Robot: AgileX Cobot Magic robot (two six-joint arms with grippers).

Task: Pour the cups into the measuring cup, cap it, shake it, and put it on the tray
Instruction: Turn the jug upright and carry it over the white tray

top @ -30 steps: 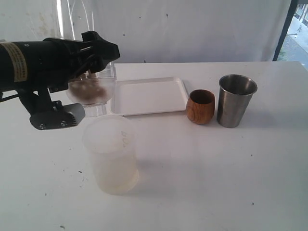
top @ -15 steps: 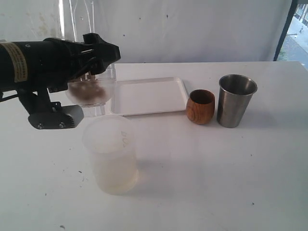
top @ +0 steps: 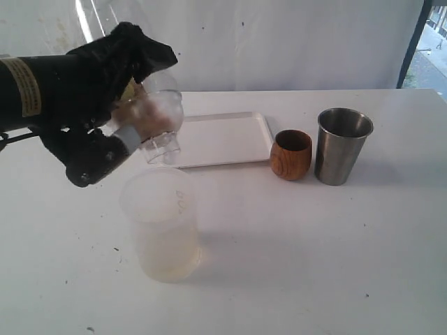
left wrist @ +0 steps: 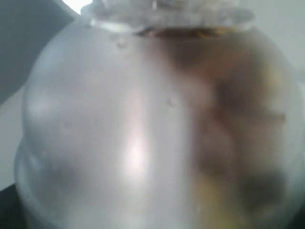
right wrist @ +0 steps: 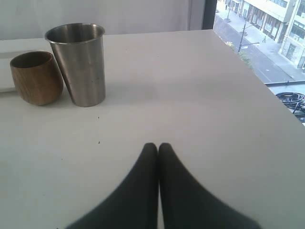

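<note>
My left gripper [top: 140,105] is shut on the measuring cup [top: 157,118], a clear cup with brown bits inside, held in the air left of the tray [top: 223,139] and tilted. It is motion-blurred. In the left wrist view the measuring cup [left wrist: 152,124] fills the picture and hides the jaws; a cap-like rim shows at its far end. The brown wooden cup [top: 291,154] and the steel tumbler [top: 342,145] stand side by side right of the tray. My right gripper [right wrist: 158,145] is shut with nothing in it, well above the table, away from the wooden cup [right wrist: 36,77] and the tumbler [right wrist: 78,64].
A big frosted plastic tub [top: 162,225] stands on the white table below the left arm, at the front left. A white backdrop hangs behind the table. The table's far edge [right wrist: 267,81] drops off beside a window.
The left arm has rolled and the measuring cup has swung up and to the right, now tilted and blurred. The cups, tub and right gripper have not moved.
</note>
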